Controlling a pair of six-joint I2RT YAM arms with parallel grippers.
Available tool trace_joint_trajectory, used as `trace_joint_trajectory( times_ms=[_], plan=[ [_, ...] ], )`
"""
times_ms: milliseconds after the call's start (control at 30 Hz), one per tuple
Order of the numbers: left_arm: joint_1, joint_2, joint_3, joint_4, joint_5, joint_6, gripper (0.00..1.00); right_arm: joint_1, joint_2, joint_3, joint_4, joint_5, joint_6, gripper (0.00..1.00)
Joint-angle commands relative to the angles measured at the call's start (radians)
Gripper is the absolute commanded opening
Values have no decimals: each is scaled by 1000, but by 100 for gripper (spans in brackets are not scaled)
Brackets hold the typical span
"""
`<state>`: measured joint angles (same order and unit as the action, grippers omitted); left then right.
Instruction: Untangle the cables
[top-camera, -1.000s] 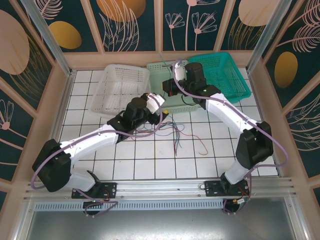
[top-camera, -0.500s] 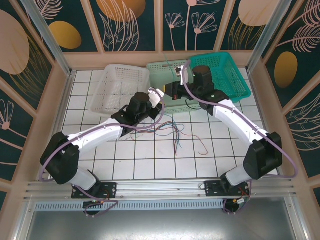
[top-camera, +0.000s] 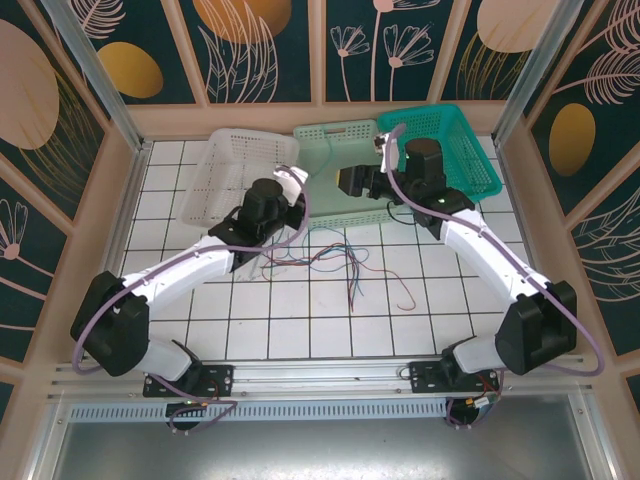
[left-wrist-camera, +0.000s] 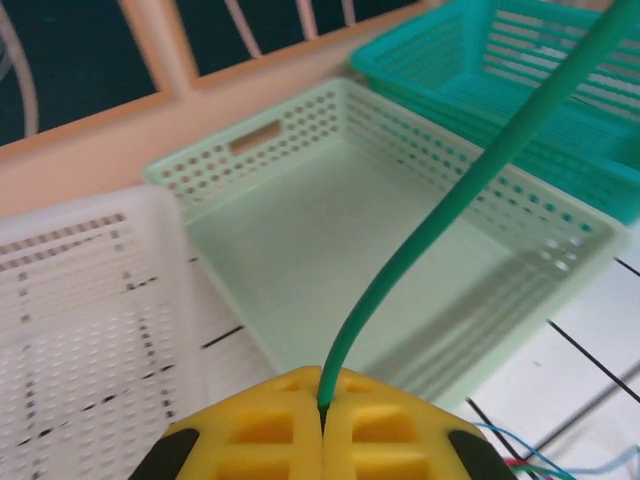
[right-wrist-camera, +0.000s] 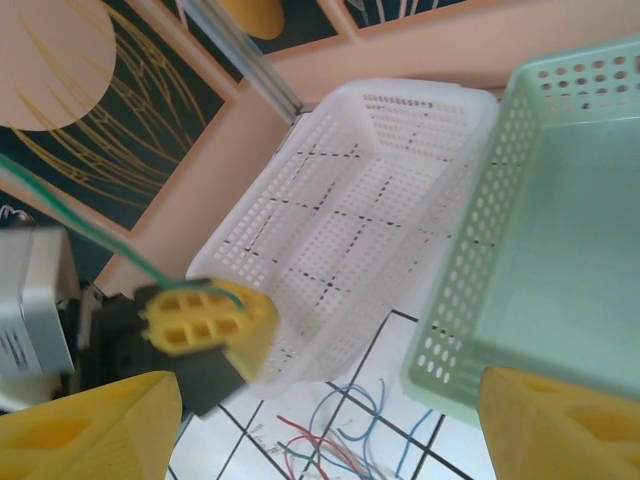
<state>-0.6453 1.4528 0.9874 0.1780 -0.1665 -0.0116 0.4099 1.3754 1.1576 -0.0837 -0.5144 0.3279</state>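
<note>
The left pincer (left-wrist-camera: 322, 425) was pressed together on a green cable (left-wrist-camera: 450, 200), which rose from between the yellow tips and ran up and to the right, above the far rim of the green basket (left-wrist-camera: 250, 140) and the teal basket (left-wrist-camera: 420, 60). That pincer hung just off the right edge of the white basket (top-camera: 225, 170).

The right pincer (right-wrist-camera: 320, 420) stood spread wide with nothing between its fingers, above the green basket. It faced the left pincer across a short gap.

The other cables (top-camera: 335, 262) lay loose on the tabletop (top-camera: 300, 320) just in front of the green basket, between the two arms, with red and blue strands trailing toward the near side. Bare tiles stretched from there to the near rail and out to both side walls. The three baskets lined the back wall, touching edge to edge.
</note>
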Motion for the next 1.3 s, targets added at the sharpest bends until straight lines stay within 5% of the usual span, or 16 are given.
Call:
trace_joint_trajectory(
  times_ms=[0,433,1267],
  plan=[
    [48,-25,9,-14,-57,-74,0,-24,-53,-39,10,30,-7,78],
    [357,187,171,-92,112,-209,0,-85,-106,-159,-57,120,-6,78],
    [415,533,374,-167,139,-153,10,-123,-183,-262,-93,163,-6,78]
  ],
)
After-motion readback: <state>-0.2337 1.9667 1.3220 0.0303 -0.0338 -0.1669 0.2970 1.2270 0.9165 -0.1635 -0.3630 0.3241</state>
